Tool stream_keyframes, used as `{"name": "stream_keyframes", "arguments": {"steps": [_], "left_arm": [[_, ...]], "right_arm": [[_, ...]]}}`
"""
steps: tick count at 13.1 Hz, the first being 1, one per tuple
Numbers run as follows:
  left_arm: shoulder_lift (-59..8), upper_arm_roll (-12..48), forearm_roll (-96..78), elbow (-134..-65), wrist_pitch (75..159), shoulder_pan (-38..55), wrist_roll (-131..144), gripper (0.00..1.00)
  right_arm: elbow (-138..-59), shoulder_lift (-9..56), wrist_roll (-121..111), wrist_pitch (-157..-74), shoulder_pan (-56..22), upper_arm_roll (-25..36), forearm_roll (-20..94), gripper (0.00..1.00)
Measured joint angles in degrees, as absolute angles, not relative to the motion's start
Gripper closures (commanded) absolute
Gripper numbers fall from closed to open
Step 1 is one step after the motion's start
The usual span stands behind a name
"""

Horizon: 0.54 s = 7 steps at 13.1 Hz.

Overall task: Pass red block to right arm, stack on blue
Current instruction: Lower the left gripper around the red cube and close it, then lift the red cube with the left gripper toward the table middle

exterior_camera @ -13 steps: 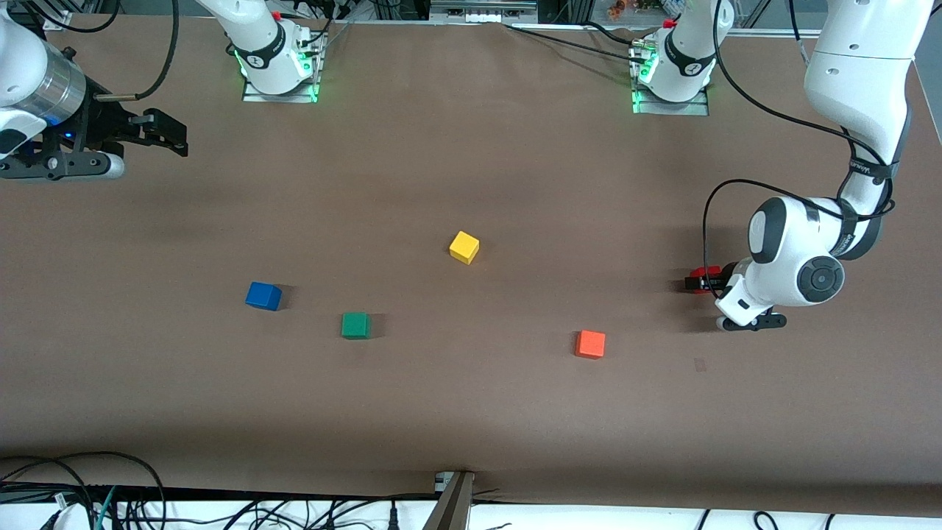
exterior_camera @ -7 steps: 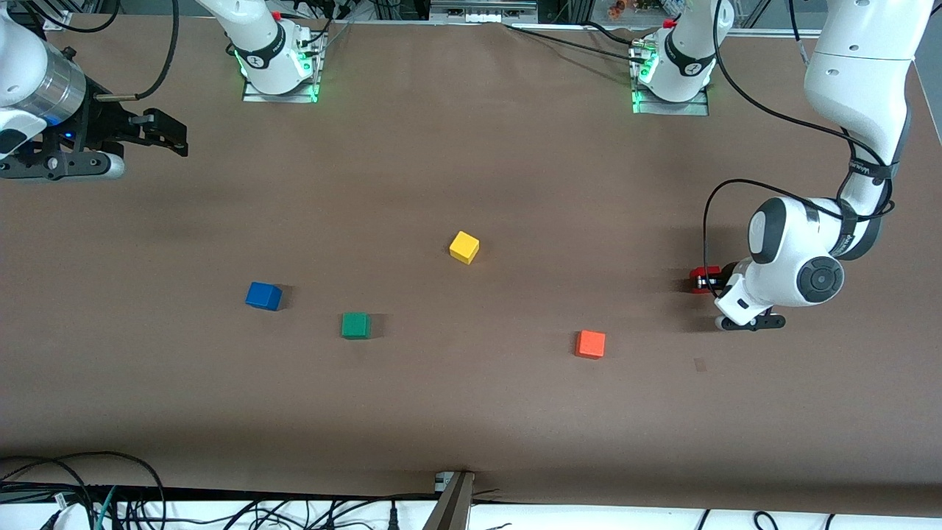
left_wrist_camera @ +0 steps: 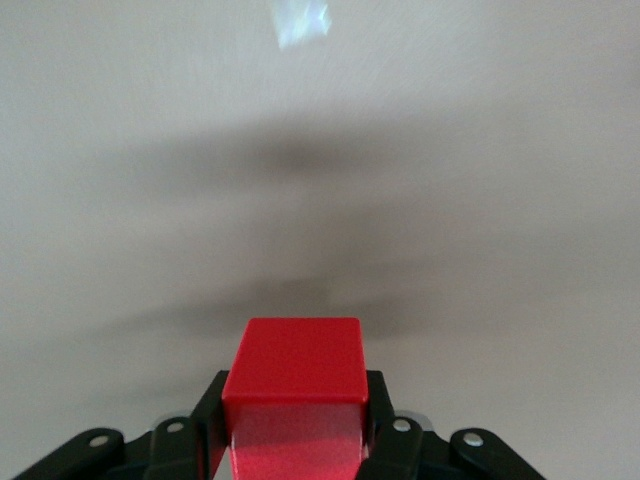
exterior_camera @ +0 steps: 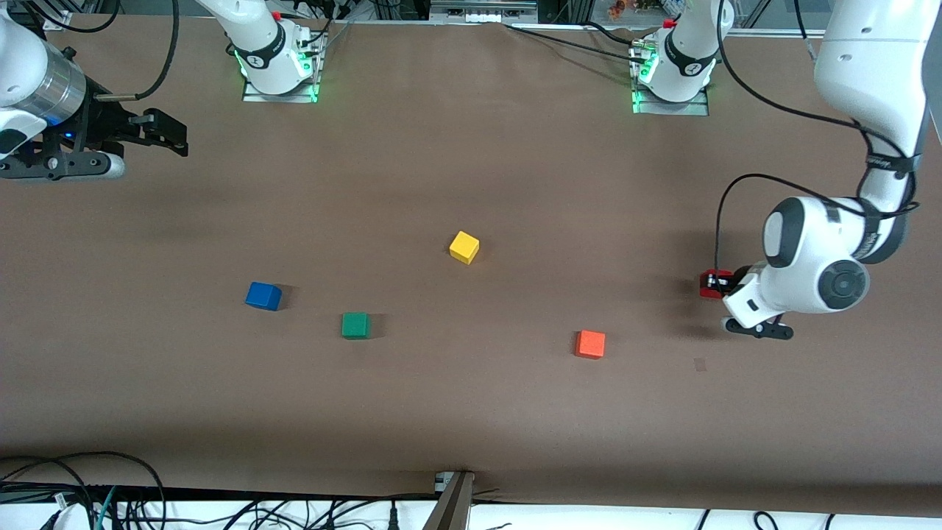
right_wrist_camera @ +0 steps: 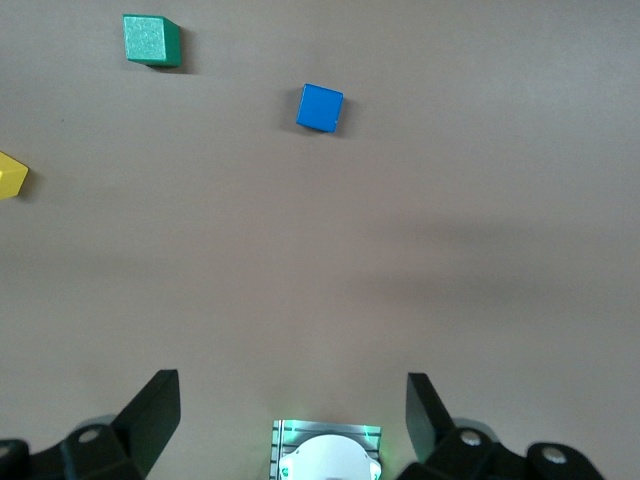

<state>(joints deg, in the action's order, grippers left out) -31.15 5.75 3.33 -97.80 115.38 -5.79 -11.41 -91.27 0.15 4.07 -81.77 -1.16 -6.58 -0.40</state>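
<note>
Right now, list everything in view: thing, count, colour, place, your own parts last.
red block: one, bright red, clamped in the left gripper at the left arm's end of the table
blue cube: one, blue, on the table toward the right arm's end
green cube: one, green, beside the blue cube, slightly nearer the front camera
yellow cube: one, yellow, mid-table
orange cube: one, orange, nearest the front camera
table: one, brown
left gripper: shut on the red block
right gripper: open, waiting over the right arm's end
</note>
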Motion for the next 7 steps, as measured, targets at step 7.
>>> {"name": "stream_keyframes", "arguments": {"steps": [7], "left_arm": [[-29.2,12.8,1.9,-86.1,108.4,-5.4,-27.8,1.0]], "right_arm": [[-91.3,0.1,4.1,-81.8,-1.1,-6.6,-0.4,0.0]]}}
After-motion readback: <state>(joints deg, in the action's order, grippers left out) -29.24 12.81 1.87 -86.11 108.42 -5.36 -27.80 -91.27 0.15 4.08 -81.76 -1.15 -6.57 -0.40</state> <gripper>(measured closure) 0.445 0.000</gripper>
